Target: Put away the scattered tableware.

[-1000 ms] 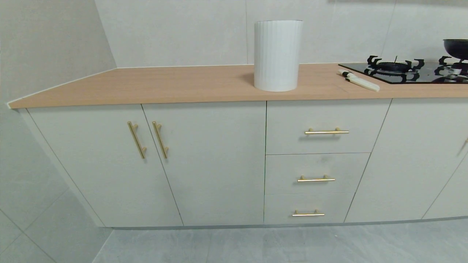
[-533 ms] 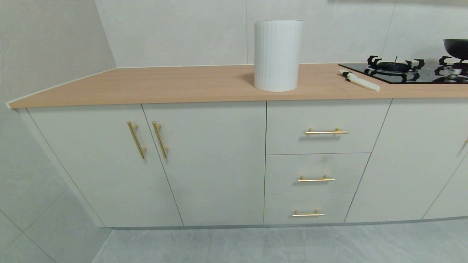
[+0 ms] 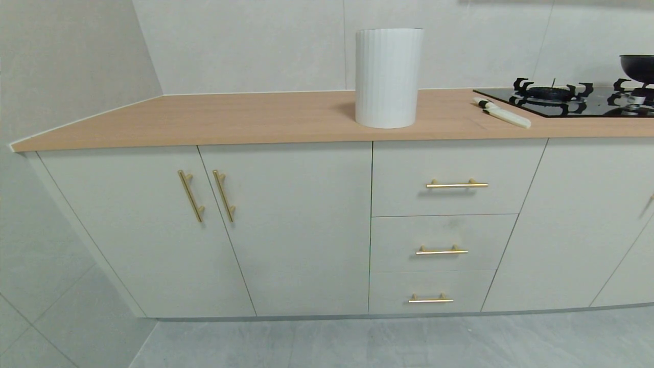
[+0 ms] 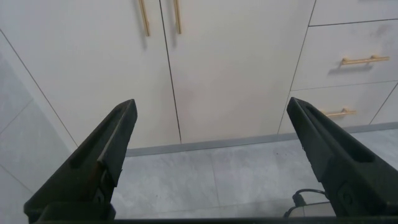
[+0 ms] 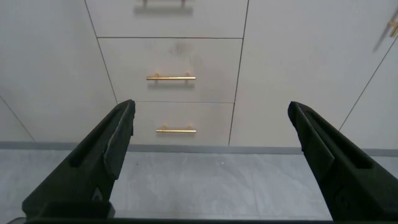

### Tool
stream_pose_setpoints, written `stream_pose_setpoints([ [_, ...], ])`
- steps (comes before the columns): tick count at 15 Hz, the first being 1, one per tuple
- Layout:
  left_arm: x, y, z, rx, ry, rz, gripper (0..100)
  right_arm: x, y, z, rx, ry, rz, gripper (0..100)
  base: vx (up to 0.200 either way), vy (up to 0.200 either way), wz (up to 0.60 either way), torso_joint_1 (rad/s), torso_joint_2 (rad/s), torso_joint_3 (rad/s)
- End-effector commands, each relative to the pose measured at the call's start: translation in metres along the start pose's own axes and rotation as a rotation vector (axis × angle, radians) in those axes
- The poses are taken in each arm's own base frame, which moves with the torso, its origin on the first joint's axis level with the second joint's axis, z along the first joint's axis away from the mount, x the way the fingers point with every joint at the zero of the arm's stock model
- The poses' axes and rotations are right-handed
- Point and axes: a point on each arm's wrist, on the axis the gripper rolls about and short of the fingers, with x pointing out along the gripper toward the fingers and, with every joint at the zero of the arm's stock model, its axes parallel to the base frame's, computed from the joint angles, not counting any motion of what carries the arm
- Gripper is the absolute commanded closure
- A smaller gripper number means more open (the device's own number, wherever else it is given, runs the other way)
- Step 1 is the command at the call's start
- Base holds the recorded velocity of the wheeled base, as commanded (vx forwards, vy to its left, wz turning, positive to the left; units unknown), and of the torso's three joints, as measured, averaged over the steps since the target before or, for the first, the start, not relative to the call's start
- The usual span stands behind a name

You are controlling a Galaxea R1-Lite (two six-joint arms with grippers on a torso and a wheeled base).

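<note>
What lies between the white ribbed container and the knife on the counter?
Nothing: the head view shows bare countertop between the white ribbed container and the knife.

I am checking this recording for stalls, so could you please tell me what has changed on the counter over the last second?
Nothing visibly changed. The tall white ribbed cylinder and the cream-coloured knife sit where they were on the wooden countertop.

The right gripper (image 5: pixel 210 106) holds its black fingers (image 5: pixel 109 149) wide apart, facing pale cabinet drawers (image 5: pixel 205 62) with slim brass bar handles (image 5: pixel 171 78). A grey tiled floor (image 5: pixel 205 180) lies below them.
</note>
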Motion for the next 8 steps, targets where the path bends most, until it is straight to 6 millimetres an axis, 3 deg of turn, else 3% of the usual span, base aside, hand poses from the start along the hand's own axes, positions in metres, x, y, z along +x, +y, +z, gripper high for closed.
stream_pose_setpoints([
  [1, 0.0000, 0.0000, -0.0001, 0.001, 0.000, 0.000, 0, 0.0003, 0.0000, -0.0005, 0.000, 0.007, -0.001, 0, 0.000, 0.000, 0.00, 0.000, 0.00, 0.000],
  [8, 0.0000, 0.0000, 0.0001, 0.001, -0.001, 0.000, 0, 0.0003, -0.0001, -0.0004, 0.009, 0.006, -0.001, 0, 0.000, 0.000, 0.00, 0.000, 0.00, 0.000],
])
